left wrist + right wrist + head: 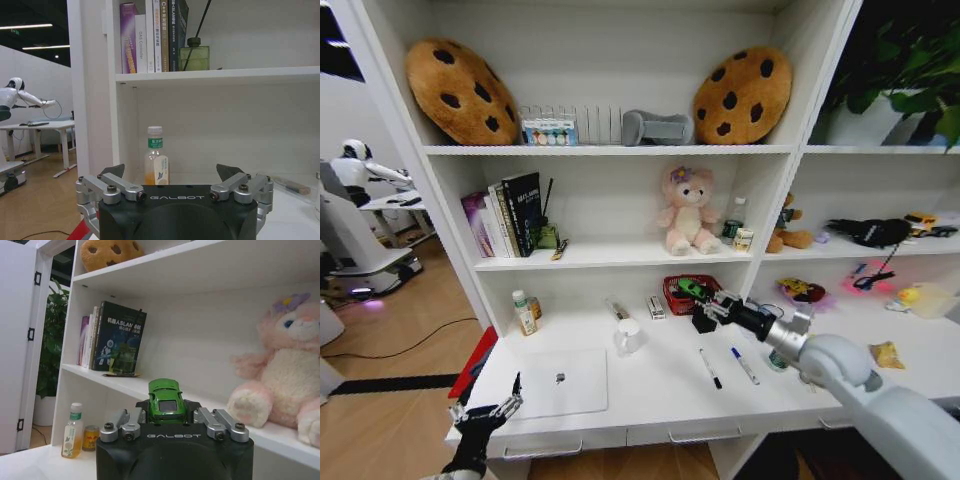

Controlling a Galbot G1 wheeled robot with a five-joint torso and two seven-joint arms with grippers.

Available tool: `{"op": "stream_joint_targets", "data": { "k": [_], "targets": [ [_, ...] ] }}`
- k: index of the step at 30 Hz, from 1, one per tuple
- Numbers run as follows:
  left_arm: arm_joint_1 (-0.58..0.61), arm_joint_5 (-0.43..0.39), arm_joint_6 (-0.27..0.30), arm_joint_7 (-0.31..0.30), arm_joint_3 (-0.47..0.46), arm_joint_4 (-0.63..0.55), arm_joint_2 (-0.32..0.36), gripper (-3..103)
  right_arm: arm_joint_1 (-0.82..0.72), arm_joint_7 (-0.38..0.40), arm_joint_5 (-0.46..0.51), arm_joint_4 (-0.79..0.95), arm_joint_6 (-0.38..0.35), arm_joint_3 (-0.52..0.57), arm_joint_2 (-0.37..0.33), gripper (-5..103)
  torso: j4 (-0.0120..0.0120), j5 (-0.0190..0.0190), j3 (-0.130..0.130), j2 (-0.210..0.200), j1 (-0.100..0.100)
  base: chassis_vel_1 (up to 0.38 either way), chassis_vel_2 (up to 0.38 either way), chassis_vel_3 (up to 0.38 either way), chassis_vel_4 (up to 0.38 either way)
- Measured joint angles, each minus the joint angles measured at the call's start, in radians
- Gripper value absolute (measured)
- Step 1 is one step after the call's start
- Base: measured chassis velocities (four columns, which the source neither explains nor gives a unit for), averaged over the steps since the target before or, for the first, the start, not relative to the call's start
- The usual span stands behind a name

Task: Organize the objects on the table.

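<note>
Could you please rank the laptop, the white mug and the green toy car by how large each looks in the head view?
1. laptop
2. white mug
3. green toy car, held in the right gripper, raised above the table

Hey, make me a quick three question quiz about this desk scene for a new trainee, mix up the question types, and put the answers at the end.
1. True or false: the right gripper is shut on the green toy car.
2. Multiple choice: the silver-white laptop lies on the white desk with its lid
A. closed
B. open
C. propped against the shelving
3. Fill in: the left gripper sits at the desk's front left corner with its fingers ____.

Key:
1. True
2. A
3. open
</note>
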Motion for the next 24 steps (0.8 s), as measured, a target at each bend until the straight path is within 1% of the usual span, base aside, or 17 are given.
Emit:
{"op": "stream_joint_targets", "data": {
  "k": [2, 3, 5, 6, 7, 9, 10, 13, 14, 16, 17, 19, 20, 21, 23, 24],
  "targets": [
    [0.004, 0.007, 0.0, 0.0, 0.0, 0.0, -0.002, 100, 0.129, 0.009, 0.012, -0.05, -0.012, -0.097, -0.002, 36, -0.0001, 0.0, 0.0, 0.0, 0.0, 0.0, 0.0, 0.0, 0.0],
    [0.004, 0.007, 0.0, 0.0, 0.0, 0.0, -0.002, 100, 0.129, 0.009, 0.012, -0.05, -0.012, -0.097, -0.002, 36, -0.0001, 0.0, 0.0, 0.0, 0.0, 0.0, 0.0, 0.0, 0.0],
    [0.008, 0.012, -0.001, 0.001, -0.001, 0.0, -0.006, 100, 0.266, 0.015, 0.015, -0.1, -0.023, -0.197, 0.013, 36, 0.0, 0.0002, 0.0, 0.0, 0.0, 0.0, 0.0, 0.0, 0.0],
    [0.01, 0.015, -0.002, 0.001, -0.002, 0.0, -0.008, 100, 0.337, 0.02, 0.016, -0.127, -0.031, -0.253, 0.03, 36, 0.0004, -0.0003, 0.0, 0.0, 0.0, 0.0, 0.0, 0.0, 0.0],
    [0.01, 0.015, -0.002, 0.001, -0.002, 0.0, -0.008, 100, 0.337, 0.02, 0.016, -0.127, -0.031, -0.253, 0.03, 36, 0.0004, -0.0003, 0.0, 0.0, 0.0, 0.0, 0.0, 0.0, 0.0],
    [0.01, 0.021, -0.005, 0.002, -0.003, 0.005, -0.016, 100, 0.452, 0.036, 0.018, -0.181, -0.057, -0.355, 0.075, 36, 0.0004, 0.0001, 0.0, 0.0, 0.0, 0.0, 0.0, 0.0, 0.0],
    [0.01, 0.021, -0.005, 0.002, -0.003, 0.005, -0.016, 100, 0.452, 0.036, 0.018, -0.181, -0.057, -0.355, 0.075, 36, 0.0004, 0.0001, 0.0, 0.0, 0.0, 0.0, 0.0, 0.0, 0.0],
    [0.008, 0.03, -0.013, 0.004, -0.002, 0.019, -0.032, 100, 0.567, 0.058, 0.025, -0.258, -0.103, -0.469, 0.143, 36, 0.0, 0.0, 0.0, 0.0, 0.0, 0.0, 0.0, 0.0, 0.0],
    [0.008, 0.03, -0.013, 0.004, -0.002, 0.019, -0.032, 100, 0.567, 0.058, 0.025, -0.258, -0.103, -0.469, 0.143, 36, 0.0, 0.0, 0.0, 0.0, 0.0, 0.0, 0.0, 0.0, 0.0],
    [0.006, 0.037, -0.014, 0.007, 0.002, 0.026, -0.037, 100, 0.666, 0.063, 0.023, -0.339, -0.127, -0.564, 0.202, 36, 0.0, 0.0001, 0.0, 0.0, 0.0, 0.0, 0.0, 0.0, 0.0],
    [0.006, 0.037, -0.014, 0.007, 0.002, 0.026, -0.037, 100, 0.666, 0.063, 0.023, -0.339, -0.127, -0.564, 0.202, 36, 0.0, 0.0001, 0.0, 0.0, 0.0, 0.0, 0.0, 0.0, 0.0],
    [0.002, 0.038, -0.014, 0.007, 0.002, 0.033, -0.039, 100, 0.76, 0.066, 0.017, -0.424, -0.138, -0.634, 0.256, 36, 0.0006, -0.0002, 0.0, 0.0, 0.0, 0.0, 0.0, 0.0, 0.0],
    [0.0, 0.039, -0.014, 0.007, 0.002, 0.037, -0.04, 103, 0.791, 0.065, 0.014, -0.454, -0.14, -0.656, 0.275, 36, 0.0005, -0.0003, 0.0, 0.0, 0.0, 0.0, 0.0, 0.0, 0.0],
    [0.0, 0.039, -0.014, 0.007, 0.002, 0.037, -0.04, 103, 0.791, 0.065, 0.014, -0.454, -0.14, -0.656, 0.275, 36, 0.0005, -0.0003, 0.0, 0.0, 0.0, 0.0, 0.0, 0.0, 0.0],
    [-0.002, 0.041, -0.016, 0.007, 0.001, 0.046, -0.043, 97, 0.856, 0.051, 0.01, -0.516, -0.149, -0.705, 0.313, 36, 0.0001, -0.0003, 0.0, 0.0, 0.0, 0.0, 0.0, 0.0, 0.0],
    [-0.002, 0.041, -0.016, 0.007, 0.001, 0.046, -0.043, 97, 0.856, 0.051, 0.01, -0.516, -0.149, -0.705, 0.313, 36, 0.0001, -0.0003, 0.0, 0.0, 0.0, 0.0, 0.0, 0.0, 0.0]
  ]
}}
